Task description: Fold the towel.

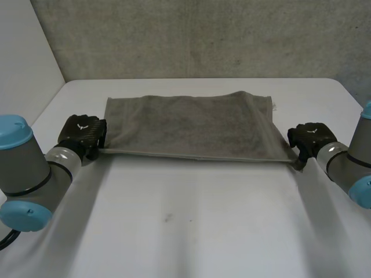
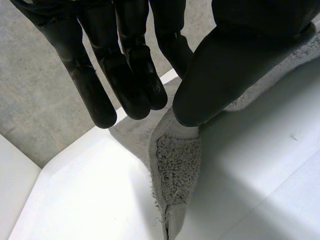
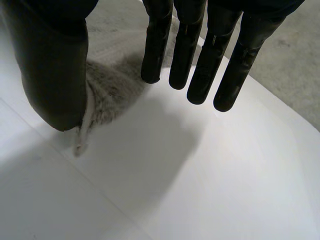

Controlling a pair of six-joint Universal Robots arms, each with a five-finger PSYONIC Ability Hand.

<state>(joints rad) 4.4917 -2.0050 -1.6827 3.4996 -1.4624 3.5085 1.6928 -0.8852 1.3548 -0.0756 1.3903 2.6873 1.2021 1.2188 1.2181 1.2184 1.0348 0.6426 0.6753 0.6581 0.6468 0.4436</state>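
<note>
Flanking towel (image 1: pixel 191 127): left hand (image 1: pixel 84 135), right hand (image 1: pixel 310 138)

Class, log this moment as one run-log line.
task: fold grey terry towel | left hand: nearly closed, thumb at near-left corner | right hand: open, thumb at near-right corner | towel lies partly on white table

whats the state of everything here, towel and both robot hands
towel: back part on the table, near edge held up between the hands, seemingly folded over once
left robot hand: nearly closed, thumb tip at the towel's near left corner
right robot hand: open, fingers straight, thumb tip at the towel's near right corner
</note>
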